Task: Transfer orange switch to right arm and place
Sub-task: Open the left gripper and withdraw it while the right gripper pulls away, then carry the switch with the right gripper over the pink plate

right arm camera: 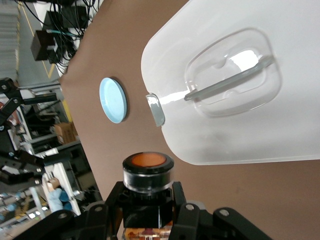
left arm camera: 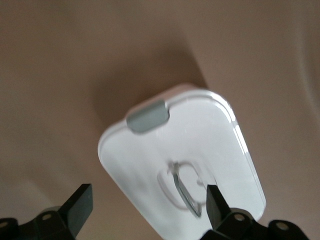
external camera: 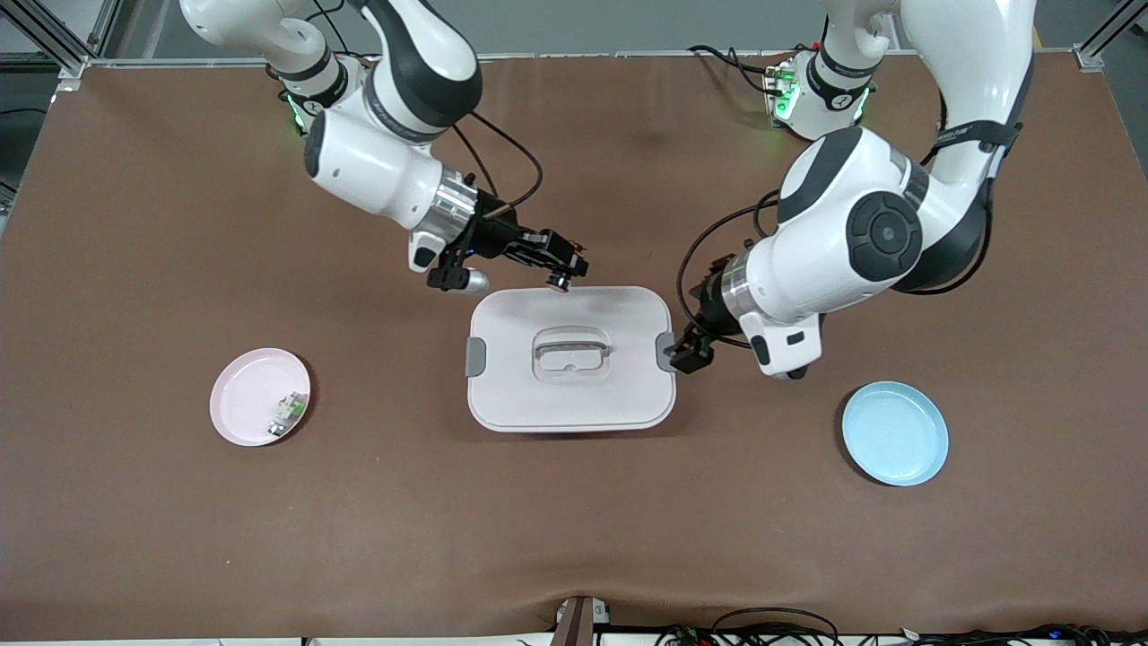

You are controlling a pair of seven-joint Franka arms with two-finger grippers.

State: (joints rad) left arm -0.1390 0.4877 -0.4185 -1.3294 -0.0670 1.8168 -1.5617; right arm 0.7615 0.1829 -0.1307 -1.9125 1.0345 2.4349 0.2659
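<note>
- The right gripper (external camera: 563,272) clamped the orange switch (right arm camera: 146,172), hanging over the white box (external camera: 570,395)'s edge nearest the robots' bases.
- The left gripper (left arm camera: 147,202) was wide and empty beside the box, moving away.
- To place well: carry level to the pink plate (external camera: 244,397), lower gently beside the white-and-green part (external camera: 286,414).

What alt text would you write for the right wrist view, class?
The right tool is shut on the orange switch, button end outward, above the brown table. Past it lie a white lidded box and a blue plate.
</note>
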